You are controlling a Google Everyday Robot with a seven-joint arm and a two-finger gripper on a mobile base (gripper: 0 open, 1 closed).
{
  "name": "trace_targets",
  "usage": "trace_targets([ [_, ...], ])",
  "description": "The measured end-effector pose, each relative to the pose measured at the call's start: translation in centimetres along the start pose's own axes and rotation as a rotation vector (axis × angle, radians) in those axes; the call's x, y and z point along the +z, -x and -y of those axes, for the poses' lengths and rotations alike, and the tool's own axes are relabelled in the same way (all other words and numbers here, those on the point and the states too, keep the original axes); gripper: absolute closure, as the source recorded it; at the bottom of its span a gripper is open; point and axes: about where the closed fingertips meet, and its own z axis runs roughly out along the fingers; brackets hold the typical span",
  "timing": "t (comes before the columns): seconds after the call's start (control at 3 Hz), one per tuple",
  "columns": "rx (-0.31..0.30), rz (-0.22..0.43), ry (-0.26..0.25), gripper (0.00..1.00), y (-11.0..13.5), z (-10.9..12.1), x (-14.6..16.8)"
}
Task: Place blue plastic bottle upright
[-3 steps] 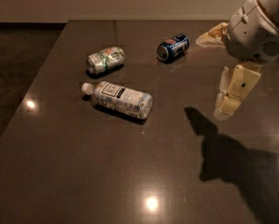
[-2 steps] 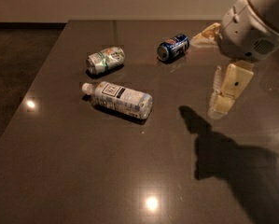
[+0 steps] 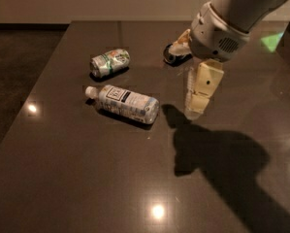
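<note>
The blue plastic bottle (image 3: 126, 102) lies on its side on the dark table (image 3: 86, 178), with its white cap pointing left. My gripper (image 3: 184, 77) hangs above the table just right of the bottle's base, not touching it. It is open and empty. One cream finger (image 3: 201, 92) points down and the other finger (image 3: 181, 41) reaches left and back.
A dented green-and-silver can (image 3: 109, 62) lies on its side behind the bottle. A dark blue soda can (image 3: 172, 56) lies farther back, partly hidden by my gripper. The table's left edge runs close to the bottle's cap side. My arm's shadow falls on the right of the table.
My gripper has moved left, closer to the bottle's base, and now covers part of the blue soda can. The bottle and cans have not moved.
</note>
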Motion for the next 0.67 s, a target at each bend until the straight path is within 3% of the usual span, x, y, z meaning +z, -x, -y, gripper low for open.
trace_targets([
  [0.67,0.028,-0.017,0.049,0.0,3.3,0.7,2.8],
])
